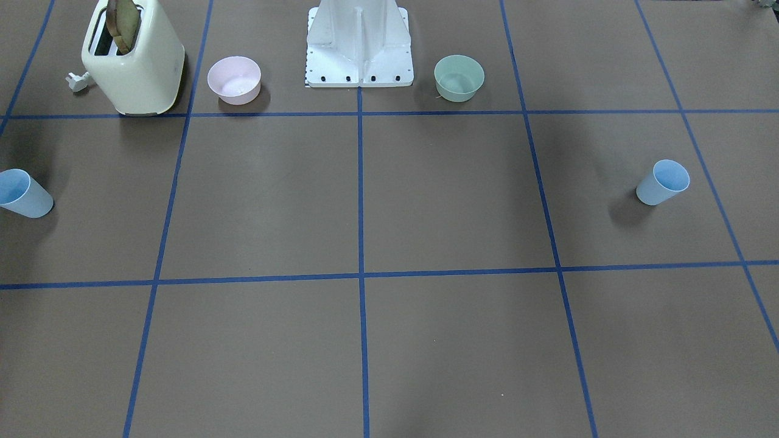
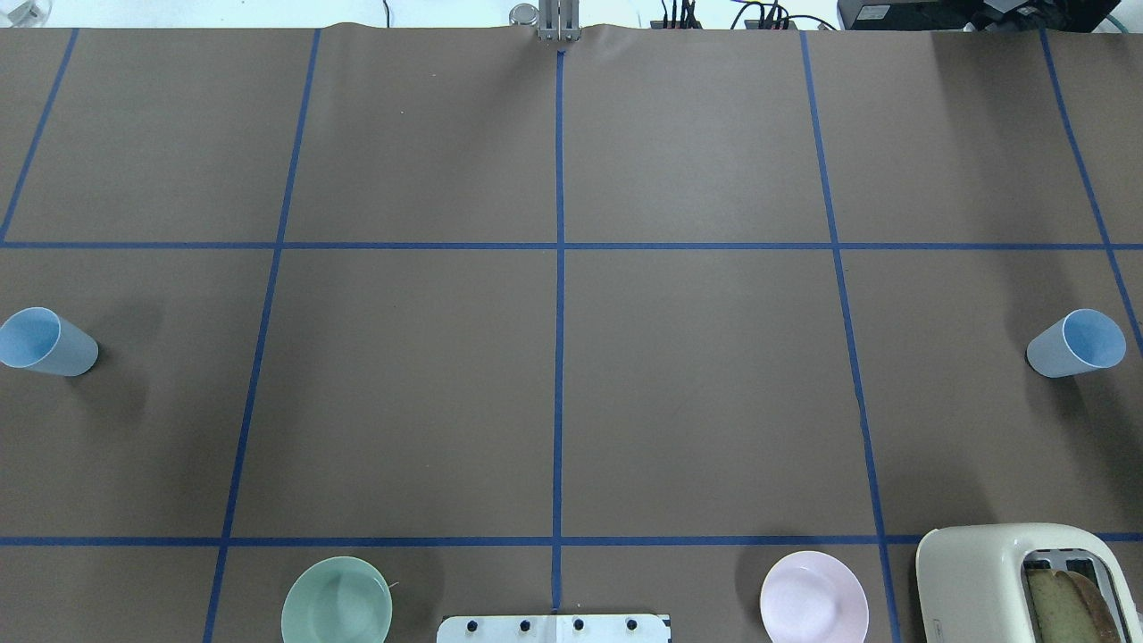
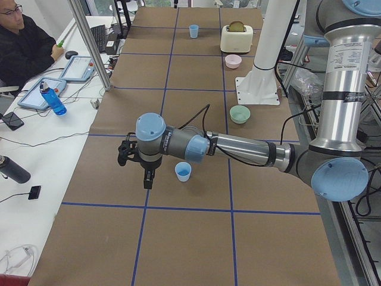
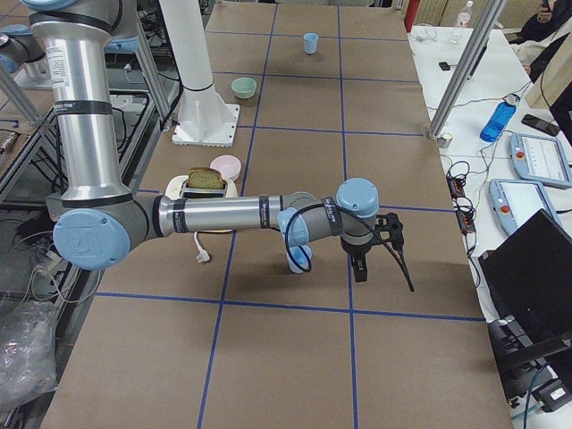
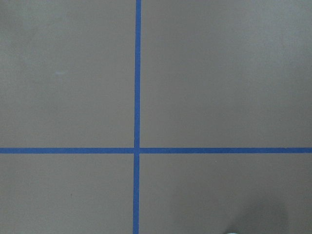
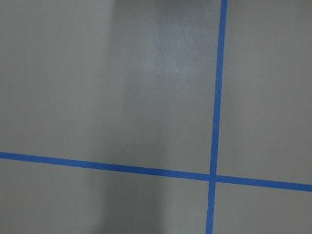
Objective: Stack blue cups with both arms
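Only my side views show left fingers [image 3: 147,179] at nine o'clock of a blue cup [image 3: 183,171], and right fingers [image 4: 361,268]; both pairs are spread wide.

I'm checking every view for lettering and nothing is legible. The grey metal left arm [image 3: 344,89] has a small printed label [image 3: 345,56] on its upright silver tube, too fine to read. The grey metal right arm [image 4: 82,125] has the same.
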You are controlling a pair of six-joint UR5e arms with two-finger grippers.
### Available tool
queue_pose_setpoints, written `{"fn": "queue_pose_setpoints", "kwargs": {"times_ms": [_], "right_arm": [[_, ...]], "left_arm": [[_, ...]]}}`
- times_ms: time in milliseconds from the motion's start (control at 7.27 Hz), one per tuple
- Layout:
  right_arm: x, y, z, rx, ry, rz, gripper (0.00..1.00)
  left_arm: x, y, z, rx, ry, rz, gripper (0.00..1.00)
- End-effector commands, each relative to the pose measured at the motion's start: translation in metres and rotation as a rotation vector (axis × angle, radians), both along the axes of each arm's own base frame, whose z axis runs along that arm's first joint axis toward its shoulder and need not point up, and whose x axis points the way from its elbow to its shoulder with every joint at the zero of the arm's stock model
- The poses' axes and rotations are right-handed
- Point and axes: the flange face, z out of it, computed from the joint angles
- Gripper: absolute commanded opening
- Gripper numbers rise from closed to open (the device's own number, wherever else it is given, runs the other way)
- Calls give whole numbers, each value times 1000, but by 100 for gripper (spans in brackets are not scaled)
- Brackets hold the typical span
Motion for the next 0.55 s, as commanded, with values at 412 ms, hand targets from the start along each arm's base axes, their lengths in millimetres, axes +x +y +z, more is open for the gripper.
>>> {"fn": "queue_pose_setpoints", "kwargs": {"times_ms": [412], "right_arm": [[-13, 74, 31, -65, -71, 99, 100]], "left_arm": [[70, 10, 4, -1, 1, 8, 98]]}}
